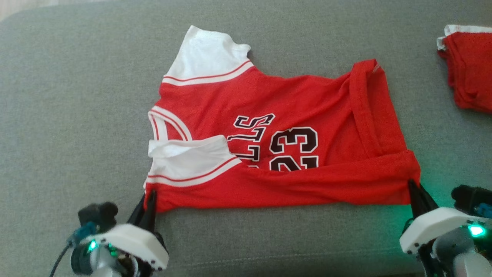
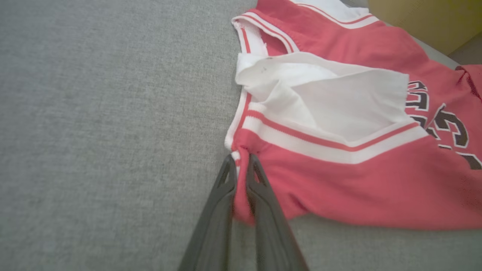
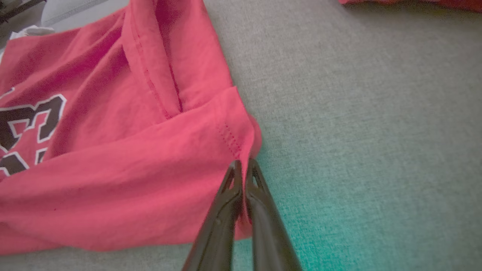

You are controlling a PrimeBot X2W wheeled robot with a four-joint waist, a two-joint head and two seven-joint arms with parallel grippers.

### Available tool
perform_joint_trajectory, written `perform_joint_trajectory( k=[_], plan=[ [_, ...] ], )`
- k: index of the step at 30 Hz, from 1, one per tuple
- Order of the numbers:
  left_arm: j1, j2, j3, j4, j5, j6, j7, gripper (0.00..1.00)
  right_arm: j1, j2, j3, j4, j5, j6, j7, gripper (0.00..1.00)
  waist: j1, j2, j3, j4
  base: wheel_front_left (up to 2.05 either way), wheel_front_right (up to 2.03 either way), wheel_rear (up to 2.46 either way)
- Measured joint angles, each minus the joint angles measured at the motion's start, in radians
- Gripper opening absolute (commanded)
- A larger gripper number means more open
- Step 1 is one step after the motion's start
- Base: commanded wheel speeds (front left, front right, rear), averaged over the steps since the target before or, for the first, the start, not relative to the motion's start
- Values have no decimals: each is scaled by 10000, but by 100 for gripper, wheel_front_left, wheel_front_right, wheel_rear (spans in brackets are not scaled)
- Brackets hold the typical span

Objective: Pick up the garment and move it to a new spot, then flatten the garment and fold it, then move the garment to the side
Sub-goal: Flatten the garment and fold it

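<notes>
The garment [image 1: 292, 115] is a red jersey with white sleeves and a black "23", lying sideways on the grey cushion, its near long edge partly folded over. My left gripper [image 1: 150, 194] is shut on the near left corner, below the white sleeve; the left wrist view shows red cloth [image 2: 339, 188] pinched between the dark fingers [image 2: 260, 188] of that gripper [image 2: 241, 160]. My right gripper [image 1: 412, 184] is shut on the near right hem corner, with the stitched hem [image 3: 226, 135] squeezed at that gripper's tips [image 3: 243, 163].
A second red and white cloth [image 1: 467, 65] lies at the far right edge of the grey cushion [image 1: 77, 115]. Bare grey fabric stretches to the left of the jersey and along the near edge between my arms.
</notes>
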Motion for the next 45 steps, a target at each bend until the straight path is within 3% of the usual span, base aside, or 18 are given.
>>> perform_joint_trajectory(
  k=[14,15,16,19,27,36,45],
  plan=[
    [1964,301,-125,-1772,-79,767,648,2,1364,36,-453,-531,140,0,545,0,0,0,-893,177,0,0,0],
    [1991,309,-182,-1772,-92,773,704,50,1391,36,-433,-533,211,0,543,34,-1,0,-932,168,0,0,0],
    [2013,305,-217,-1772,-92,803,736,100,1395,36,-395,-535,268,0,527,100,-1,0,-960,155,0,0,0],
    [2016,309,-221,-1770,-59,880,660,100,1393,36,-228,-748,276,0,211,100,-1,0,-1078,117,0,0,0],
    [1631,345,8,-2173,784,1221,-742,100,1328,29,476,-2182,102,0,-1799,100,-1,0,-1609,68,0,0,0],
    [1288,510,15,-2426,1080,1298,-951,100,1199,15,968,-3020,-21,0,-2209,100,-1,0,-1896,-6,0,0,0],
    [-598,587,-286,-2174,1152,708,-487,100,1039,13,976,-3384,-19,0,-2194,100,-1,0,-1254,-40,0,0,0]
  ],
)
